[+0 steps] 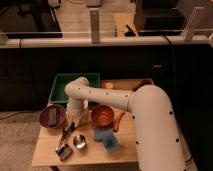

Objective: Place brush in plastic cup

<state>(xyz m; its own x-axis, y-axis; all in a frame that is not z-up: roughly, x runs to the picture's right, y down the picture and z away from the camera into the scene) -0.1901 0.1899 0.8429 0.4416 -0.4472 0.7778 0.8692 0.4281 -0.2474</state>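
Note:
The black brush (64, 149) lies on the wooden table (47, 155) near its front left, blocky head toward the front edge, handle running up and back toward my gripper. My gripper (69, 130) hangs at the end of the white arm (95, 95), right over the upper end of the handle. The light-blue plastic cup (106, 138) stands to the right of the brush, apart from the gripper. A shiny steel cup (79, 142) stands between brush and blue cup.
A purple bowl (52, 116) sits left of the gripper and an orange bowl (103, 115) right of it. A green tray (64, 86) stands at the back left. A thin orange object (118, 122) lies beside the orange bowl. My arm covers the table's right side.

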